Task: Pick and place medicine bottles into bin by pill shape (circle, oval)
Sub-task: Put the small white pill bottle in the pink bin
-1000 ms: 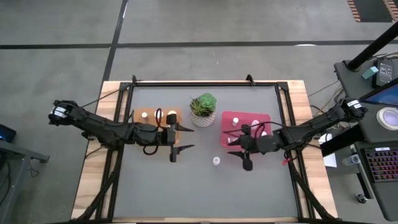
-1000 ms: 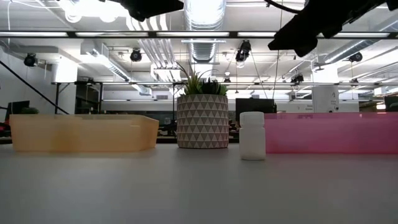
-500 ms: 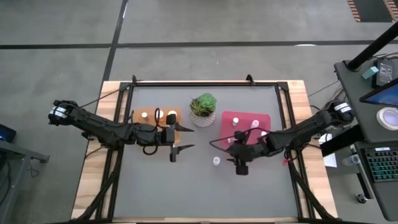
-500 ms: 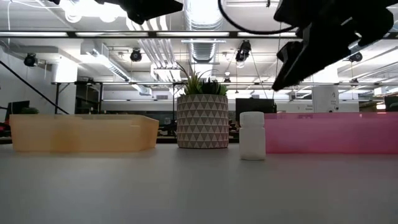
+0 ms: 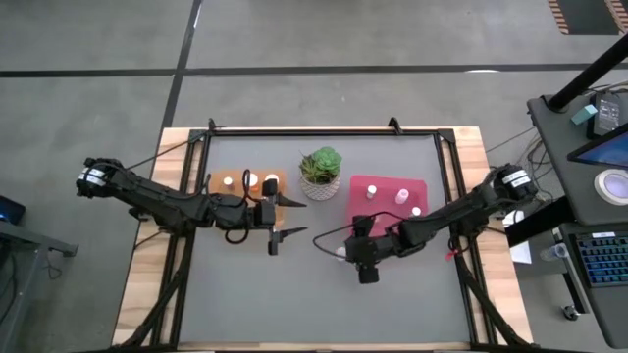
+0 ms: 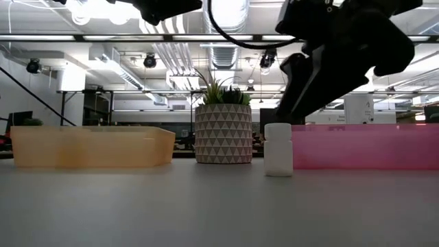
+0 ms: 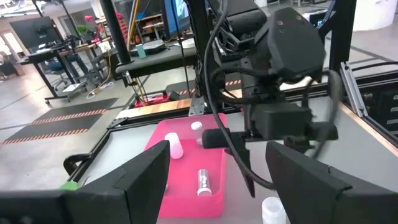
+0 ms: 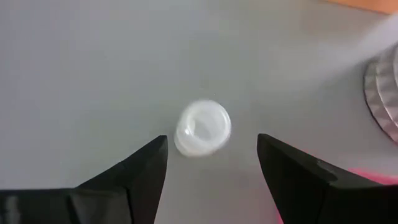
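A small white bottle stands upright on its base on the grey table, also seen in the low view and the high view. My right gripper hangs above it, open, fingers pointing down on either side without touching; it also shows in the high view. My left gripper is open and empty beside the orange tray, which holds a few bottles. The pink tray holds four bottles.
A green plant in a patterned white pot stands between the two trays, just beyond the bottle. The pink tray's wall is close behind the bottle. Bare grey table lies toward the near edge.
My right gripper has gone from the pink tray's near edge toward the table's left and down, and now stands above the standing white bottle with its fingers pointing down. The bottle has stayed where it was.
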